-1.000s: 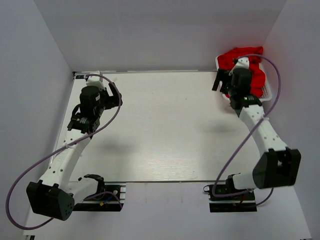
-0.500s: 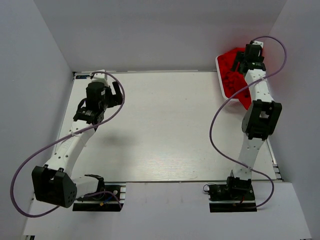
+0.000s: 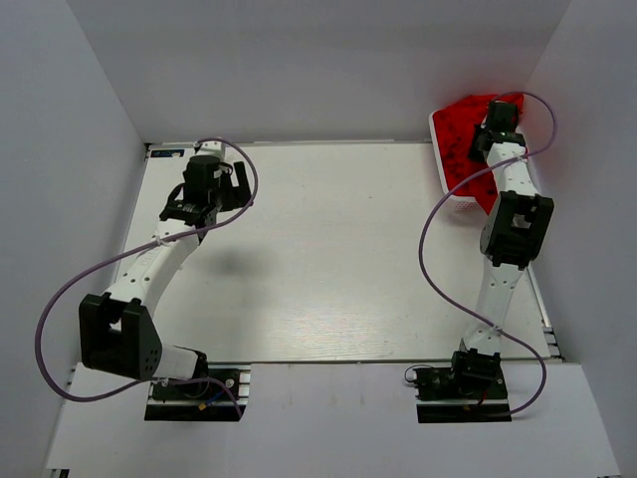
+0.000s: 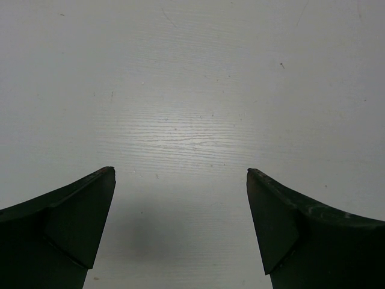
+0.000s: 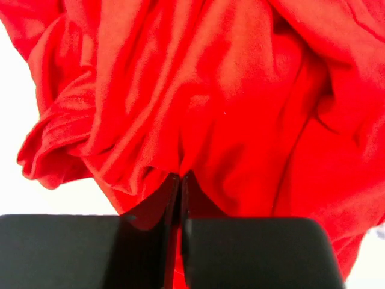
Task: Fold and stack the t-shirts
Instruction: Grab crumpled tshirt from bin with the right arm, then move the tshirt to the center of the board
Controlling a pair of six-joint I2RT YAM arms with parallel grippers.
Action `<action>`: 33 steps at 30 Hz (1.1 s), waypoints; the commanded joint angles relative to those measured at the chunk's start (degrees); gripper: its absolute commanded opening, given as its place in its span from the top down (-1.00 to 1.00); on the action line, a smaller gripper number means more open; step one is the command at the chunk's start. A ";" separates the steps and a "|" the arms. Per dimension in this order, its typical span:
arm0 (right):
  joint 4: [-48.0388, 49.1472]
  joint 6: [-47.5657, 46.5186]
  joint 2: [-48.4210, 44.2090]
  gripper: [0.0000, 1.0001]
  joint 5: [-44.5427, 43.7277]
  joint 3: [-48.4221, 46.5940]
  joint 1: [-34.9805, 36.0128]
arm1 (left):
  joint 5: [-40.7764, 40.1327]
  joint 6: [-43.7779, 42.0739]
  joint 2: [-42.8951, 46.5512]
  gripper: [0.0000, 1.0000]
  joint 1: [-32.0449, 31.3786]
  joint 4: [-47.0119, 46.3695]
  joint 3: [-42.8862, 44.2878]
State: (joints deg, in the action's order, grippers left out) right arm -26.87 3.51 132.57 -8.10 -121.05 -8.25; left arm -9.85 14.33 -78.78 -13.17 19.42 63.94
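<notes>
Seen from above, a pale bench (image 3: 338, 259) has two robot arms bolted at its near edge. At about 1 o'clock, a heap of red t-shirts (image 3: 460, 129) fills a white basket (image 3: 436, 134) at the far corner of the bench. The right hand (image 3: 495, 124) reaches into the heap, and its wrist camera shows both fingers pressed together on a fold of red cloth. At about 10 o'clock, the left hand (image 3: 234, 184) hangs over bare bench, fingers spread, holding nothing. The step looks like drawing one shirt out of the basket. It would go best with a slow, straight lift so that a single shirt comes free. The shirt can then be carried to the middle of the bench, where the left hand can take a second edge.
</notes>
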 commanded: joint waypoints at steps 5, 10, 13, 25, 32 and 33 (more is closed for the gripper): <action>7.26 0.89 -6.17 1.00 2.30 1.69 -0.80 | 0.88 -0.53 1.61 -1.00 0.25 0.62 3.21; 8.50 1.06 -13.39 1.00 2.38 0.65 -0.89 | 0.88 -0.53 4.24 -1.00 0.25 1.84 2.68; 9.55 0.45 -18.48 1.00 3.18 0.64 -0.80 | 0.35 -0.53 6.44 -1.00 0.25 1.85 2.68; 18.08 -3.16 -35.45 1.00 13.45 -2.34 -0.71 | 4.39 1.84 11.10 -1.00 0.25 3.96 -0.83; 23.96 3.78 -39.67 1.00 36.51 -6.83 -0.36 | 7.03 2.37 14.10 -1.00 0.25 5.63 -3.30; 25.19 4.74 -40.02 1.00 41.19 -6.83 -0.28 | 7.03 2.37 15.05 -1.00 0.25 7.28 -3.82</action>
State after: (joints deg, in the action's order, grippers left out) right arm -10.59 4.47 95.77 16.97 -125.25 -8.86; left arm -4.78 16.05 -67.22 -13.17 24.12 61.01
